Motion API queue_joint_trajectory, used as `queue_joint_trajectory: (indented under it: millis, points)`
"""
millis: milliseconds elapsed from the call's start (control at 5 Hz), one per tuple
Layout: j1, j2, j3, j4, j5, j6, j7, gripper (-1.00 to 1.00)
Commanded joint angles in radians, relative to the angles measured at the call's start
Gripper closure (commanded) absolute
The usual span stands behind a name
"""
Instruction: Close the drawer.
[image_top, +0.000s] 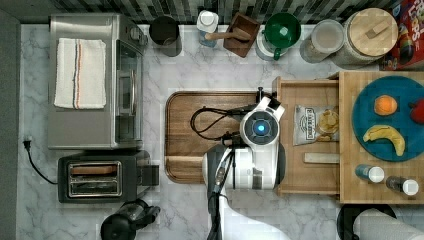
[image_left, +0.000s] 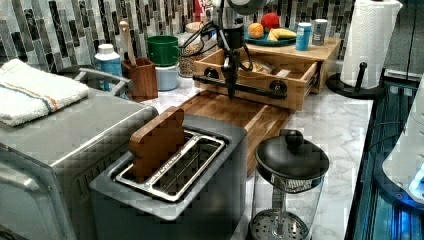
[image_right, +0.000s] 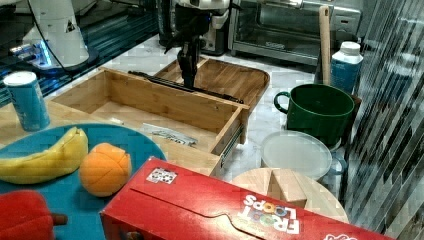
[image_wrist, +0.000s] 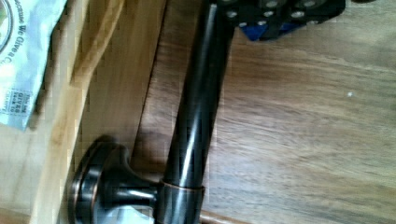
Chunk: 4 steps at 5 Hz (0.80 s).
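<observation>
The light-wood drawer (image_top: 306, 88) stands pulled out from under the butcher-block top (image_top: 346, 185), towards the top view's left. A snack bag (image_top: 316, 125) and a pale flat strip (image_top: 321, 158) lie inside it. Its long black bar handle (image_left: 252, 89) (image_right: 212, 93) (image_wrist: 196, 107) runs along the front. My gripper (image_left: 231, 93) (image_right: 189, 81) (image_wrist: 280, 14) points straight down at the handle's cutting-board side, its fingers together against the bar with nothing held. In the top view my wrist (image_top: 260, 127) covers the handle's middle.
A dark wooden cutting board (image_top: 192, 145) lies right in front of the drawer. A toaster oven (image_top: 95, 80), toaster (image_top: 100, 177) and glass French press (image_left: 287, 185) stand beyond it. Jars, a green mug (image_right: 315, 110) and a paper-towel roll (image_left: 367, 35) line the edges.
</observation>
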Motion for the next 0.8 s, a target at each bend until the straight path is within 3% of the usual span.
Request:
queue_joint_trajectory:
  millis: [200,800]
  points:
    - [-0.107,-0.015,-0.128,0.094,-0.079,0.137,-0.109,1.00]
    - [-0.230,0.053,-0.177,0.203,-0.087,0.145,-0.279,1.00]
